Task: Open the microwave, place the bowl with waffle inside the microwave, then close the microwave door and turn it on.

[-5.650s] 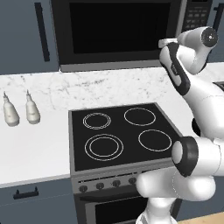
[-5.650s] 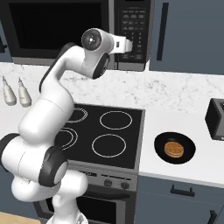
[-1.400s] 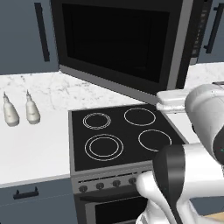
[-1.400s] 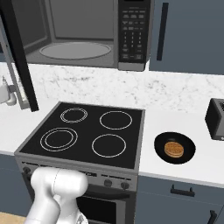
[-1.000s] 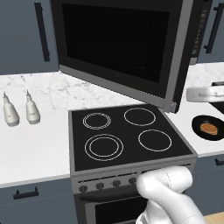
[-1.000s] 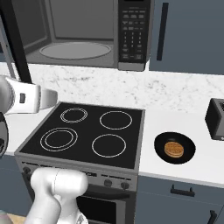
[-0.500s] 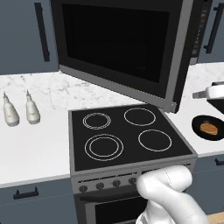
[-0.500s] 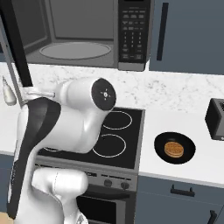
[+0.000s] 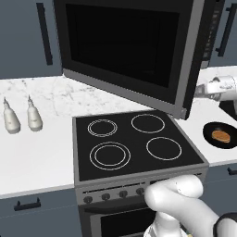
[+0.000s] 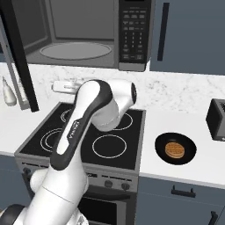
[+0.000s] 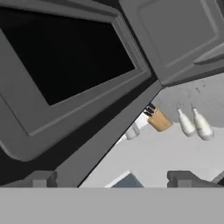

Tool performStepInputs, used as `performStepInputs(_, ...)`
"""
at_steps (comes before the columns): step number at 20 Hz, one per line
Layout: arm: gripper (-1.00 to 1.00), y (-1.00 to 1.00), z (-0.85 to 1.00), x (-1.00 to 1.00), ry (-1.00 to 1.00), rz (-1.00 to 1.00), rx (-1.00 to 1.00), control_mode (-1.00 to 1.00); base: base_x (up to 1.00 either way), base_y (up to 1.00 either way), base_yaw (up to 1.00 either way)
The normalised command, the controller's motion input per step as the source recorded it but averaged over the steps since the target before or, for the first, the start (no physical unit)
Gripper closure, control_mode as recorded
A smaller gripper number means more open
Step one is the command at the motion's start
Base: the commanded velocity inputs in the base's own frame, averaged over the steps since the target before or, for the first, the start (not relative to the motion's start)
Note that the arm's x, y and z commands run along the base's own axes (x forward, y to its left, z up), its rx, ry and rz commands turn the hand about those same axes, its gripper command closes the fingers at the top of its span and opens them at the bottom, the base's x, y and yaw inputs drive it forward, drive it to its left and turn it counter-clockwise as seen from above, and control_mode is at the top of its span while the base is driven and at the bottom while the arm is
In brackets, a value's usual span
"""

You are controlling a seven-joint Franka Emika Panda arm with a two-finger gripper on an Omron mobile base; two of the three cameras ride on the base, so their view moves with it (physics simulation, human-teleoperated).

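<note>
With the door (image 9: pixel 134 51) now swung only partway from the microwave (image 10: pixel 94 33) at upper frame, the open, empty gripper (image 11: pixel 113 178) is moving in at the door's inner side to push it further open before fetching the bowl (image 10: pixel 176 148) on the bench (image 10: pixel 193 169) at lower right.

Bowl with waffle (image 10: pixel 176 149) right of stove (image 10: pixel 110 145)
</note>
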Motion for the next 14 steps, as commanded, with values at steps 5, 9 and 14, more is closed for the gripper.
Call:
performStepInputs(5, -1.0, 0.68, 0.14, 0.17, 0.0, 0.09, 0.06, -1.0, 0.0, 0.0, 0.0)
performStepInputs(9, -1.0, 1.0, 0.22, -0.34, -0.08, 0.12, -0.05, -1.0, 0.0, 0.0, 0.0)
performStepInputs(14, -1.0, 1.0, 0.36, -0.9, -0.29, 0.18, -0.12, -1.0, 0.0, 0.0, 0.0)
